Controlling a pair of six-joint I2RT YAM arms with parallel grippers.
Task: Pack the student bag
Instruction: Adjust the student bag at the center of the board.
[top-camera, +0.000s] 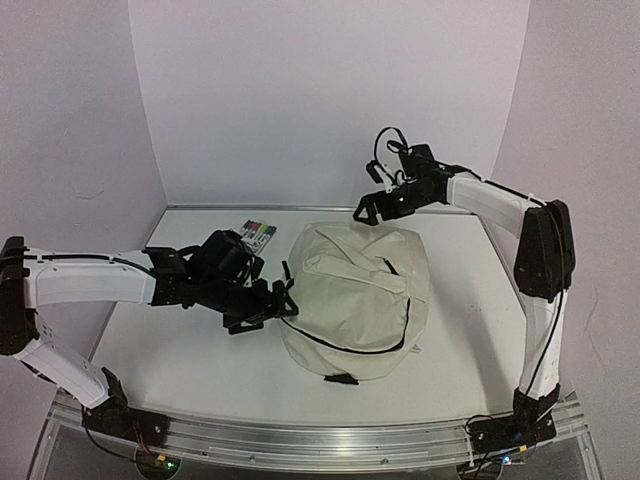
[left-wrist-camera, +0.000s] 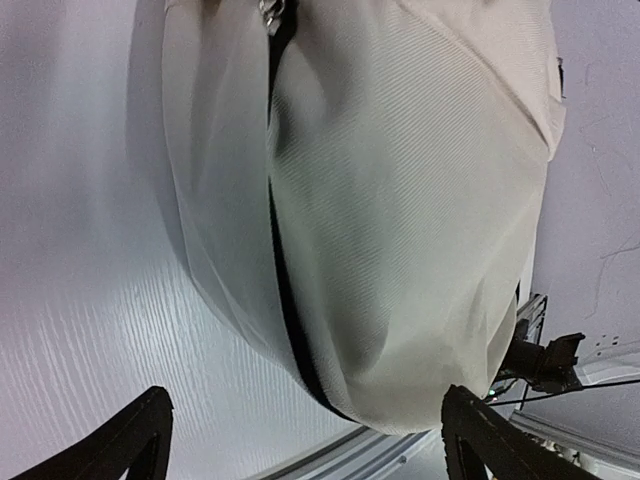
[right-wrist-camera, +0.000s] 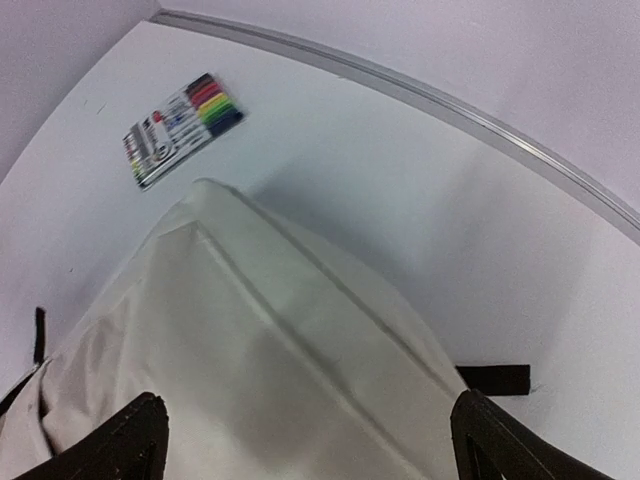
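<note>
Two wide-spread tools: left gripper (top-camera: 283, 299) and right gripper (top-camera: 368, 209), nothing held.
Cream student bag (top-camera: 355, 295) sits just ahead of left gripper, below right gripper; marker pack (top-camera: 258, 233) well beyond.

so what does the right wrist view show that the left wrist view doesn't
Only the right wrist view: the flat pack of coloured marker pens. Only the left wrist view: a black zipper line and the metal front rail. Both: the large cream fabric backpack on the white table, with the left tool and right tool each open.
</note>
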